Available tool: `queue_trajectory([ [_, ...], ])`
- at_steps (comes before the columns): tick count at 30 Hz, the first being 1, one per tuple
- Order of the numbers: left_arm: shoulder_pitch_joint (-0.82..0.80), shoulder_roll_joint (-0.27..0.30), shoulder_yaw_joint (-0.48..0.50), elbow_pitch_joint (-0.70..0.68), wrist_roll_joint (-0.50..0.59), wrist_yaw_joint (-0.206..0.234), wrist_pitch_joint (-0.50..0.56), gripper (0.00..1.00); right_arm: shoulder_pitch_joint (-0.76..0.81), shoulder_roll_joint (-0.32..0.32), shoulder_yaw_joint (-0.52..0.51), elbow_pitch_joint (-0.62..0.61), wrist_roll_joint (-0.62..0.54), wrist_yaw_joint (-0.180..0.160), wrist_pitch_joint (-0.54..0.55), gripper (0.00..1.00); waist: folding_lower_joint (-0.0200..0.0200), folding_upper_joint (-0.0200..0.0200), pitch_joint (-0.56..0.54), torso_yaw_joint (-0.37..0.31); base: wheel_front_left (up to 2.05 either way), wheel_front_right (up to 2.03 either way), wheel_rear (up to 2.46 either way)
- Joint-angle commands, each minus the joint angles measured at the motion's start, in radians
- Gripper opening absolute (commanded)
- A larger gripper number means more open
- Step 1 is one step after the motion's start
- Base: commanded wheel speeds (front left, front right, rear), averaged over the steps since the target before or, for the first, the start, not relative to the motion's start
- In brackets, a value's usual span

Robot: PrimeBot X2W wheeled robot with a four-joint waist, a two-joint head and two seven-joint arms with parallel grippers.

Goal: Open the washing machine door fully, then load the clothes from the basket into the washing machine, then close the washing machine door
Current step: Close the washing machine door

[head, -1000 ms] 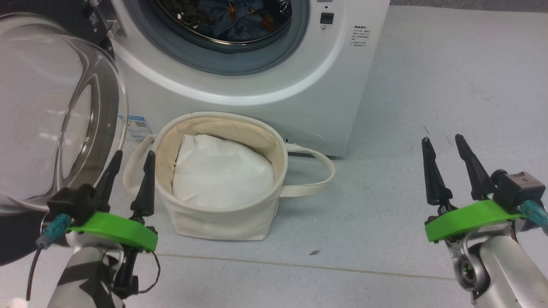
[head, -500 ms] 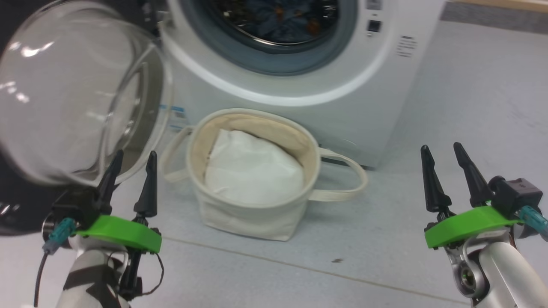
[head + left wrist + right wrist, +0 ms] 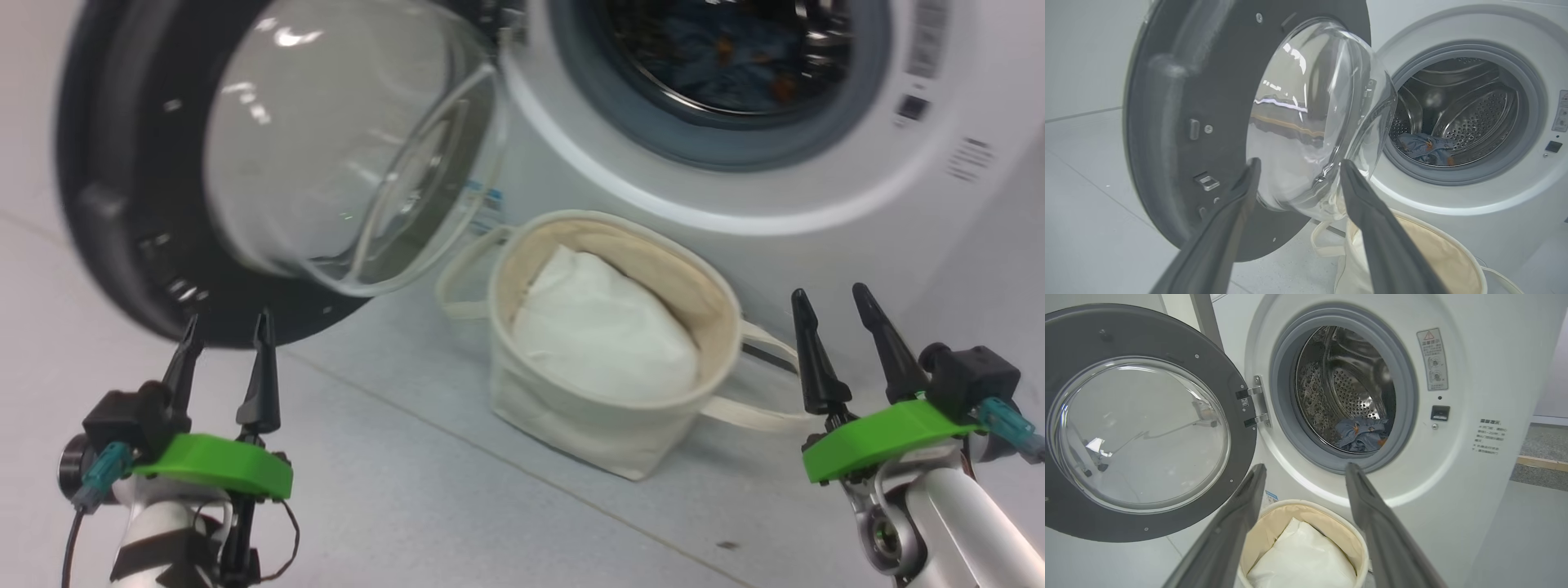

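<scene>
Your washing machine door (image 3: 1167, 343) hangs wide open on its hinge, left of the washing machine (image 3: 1457, 465). The clothes (image 3: 1361, 435), blue with orange print, lie low at the front of the steel drum (image 3: 1347, 388). The basket (image 3: 571, 408) sits on the floor (image 3: 408, 490) just in front of the machine, below the opening, with a white pad (image 3: 604, 335) inside. Your left gripper (image 3: 227, 318) hovers near the door's lower edge, jaws released, empty. Your right gripper (image 3: 829, 291) hovers just right of the basket, jaws released, empty.
</scene>
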Motion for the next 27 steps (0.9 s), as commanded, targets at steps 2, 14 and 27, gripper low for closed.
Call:
queue_trajectory([
  [2,-0.005,0.008,0.053,-0.046,0.007,-0.001,-0.005,1.0,-0.015,-0.022,0.027,-0.022,0.005,0.0,-0.005,1.0,0.0,-0.0001,-0.002,0.083,0.0,0.0,0.0],
  [14,0.056,-0.009,0.177,-0.116,-0.007,-0.001,-0.005,1.0,-0.149,-0.033,0.163,0.034,0.043,0.0,-0.005,1.0,0.0,-0.0001,0.042,0.113,0.0,0.0,0.0],
  [27,0.082,-0.02,0.2,-0.144,0.007,-0.006,-0.005,1.0,-0.19,-0.027,0.208,0.061,0.068,0.0,-0.005,1.0,0.0,-0.0001,0.037,0.116,0.0,0.0,0.0],
])
